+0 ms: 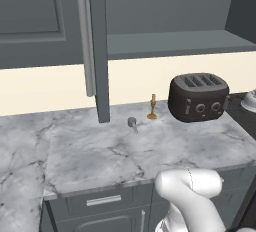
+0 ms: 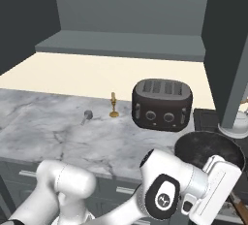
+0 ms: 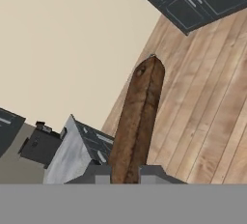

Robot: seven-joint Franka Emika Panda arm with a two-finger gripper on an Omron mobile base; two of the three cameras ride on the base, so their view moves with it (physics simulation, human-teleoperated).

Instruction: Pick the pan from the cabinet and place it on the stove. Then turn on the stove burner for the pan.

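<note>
Pincer [image 3: 125, 174] gripping wooden handle [image 3: 139, 117], black round pan [image 2: 209, 153]

Flat, even rendered light with no visible source; the cabinet [image 2: 131, 20] interior sits dimmer than the pale wall [image 1: 140, 78] below it; the toaster [image 1: 199, 96] casts only a faint soft shadow on the counter [image 1: 100, 151]; no glare, blur or edge distortion; edges look slightly jagged.

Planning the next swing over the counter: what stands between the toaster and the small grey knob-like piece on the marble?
One thing: a small brass candlestick, upright on the counter just left of the toaster; the grey piece lies further left. Both base views show it.
</note>
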